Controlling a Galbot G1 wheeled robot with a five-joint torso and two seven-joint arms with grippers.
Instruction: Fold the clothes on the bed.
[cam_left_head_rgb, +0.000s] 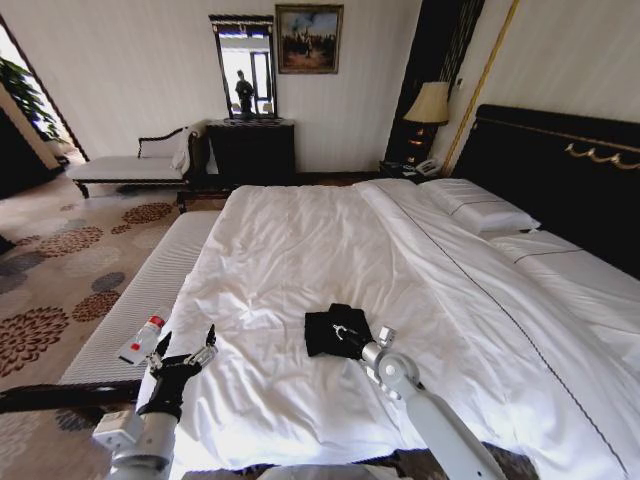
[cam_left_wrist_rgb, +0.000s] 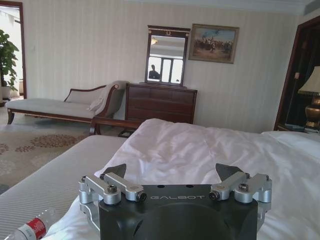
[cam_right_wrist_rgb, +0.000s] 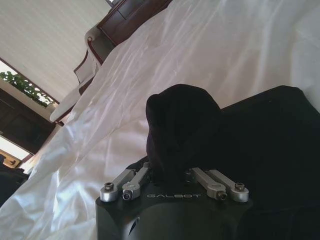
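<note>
The black T-shirt (cam_left_head_rgb: 335, 330) is lying as a compact, mostly folded bundle on the white duvet of the bed (cam_left_head_rgb: 300, 250), near the foot end and towards its near long side. The right gripper (cam_left_head_rgb: 350, 335) is sitting over the middle of the shirt, and in the right wrist view its fingers are drawn in around a raised hump of black fabric (cam_right_wrist_rgb: 182, 125), so it appears to be pinching a fold of the shirt. The left gripper (cam_left_head_rgb: 185, 352) is hovering at the near left edge of the bed, well apart from the shirt, with its fingers spread wide and nothing between them. A plastic bottle (cam_left_head_rgb: 142, 340) is lying on the grey bench (cam_left_head_rgb: 140, 300) just beside it. The main risk I see is that the pinched layer is dragging the whole bundle rather than one flap, because the fabric is soft and bunched, which could be undoing the fold. The grip could also be catching the duvet underneath.
</note>
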